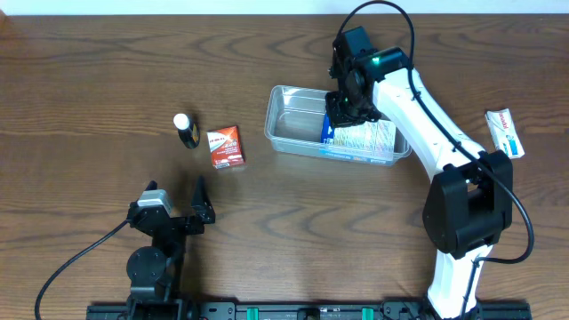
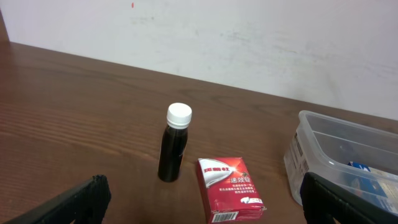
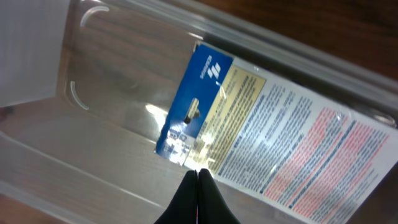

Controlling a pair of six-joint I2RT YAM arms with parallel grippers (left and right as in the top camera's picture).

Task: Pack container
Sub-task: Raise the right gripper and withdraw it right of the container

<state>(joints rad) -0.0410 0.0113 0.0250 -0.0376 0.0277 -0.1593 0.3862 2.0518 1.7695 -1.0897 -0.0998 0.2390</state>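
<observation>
We see the container point(image 1: 292, 123), a clear plastic tub with a rim and rounded corners, on the bench point(image 1: 89, 71) right of the middle, its long side running left to right. A flat printed packet point(image 1: 363, 139) lies inside it, in the right-hand part. The packet has a blue header at one end and blocks of blue and red print across the rest. The left part of the tub floor is bare.

The right gripper point(image 1: 348, 108) hovers above the tub over the blue end of the packet. In the right wrist view its jaws are closed, the tips meeting in a point over the packet's near edge. They do not pinch that edge.

Left of the tub and apart from it, a small red carton point(image 1: 225, 148) lies flat. Just beside the carton, further left, a dark bottle point(image 1: 185, 130) with a white cap stands upright.

The left gripper point(image 1: 176, 200) sits low near the front of the bench, well apart from the tub, facing the bottle and carton. Its jaws are spread wide and hold nothing, and its fingers point(image 2: 81, 200) frame the bottom corners of the left wrist view.

At the far right of the bench lies a white tube point(image 1: 504, 132) with red and blue print.
</observation>
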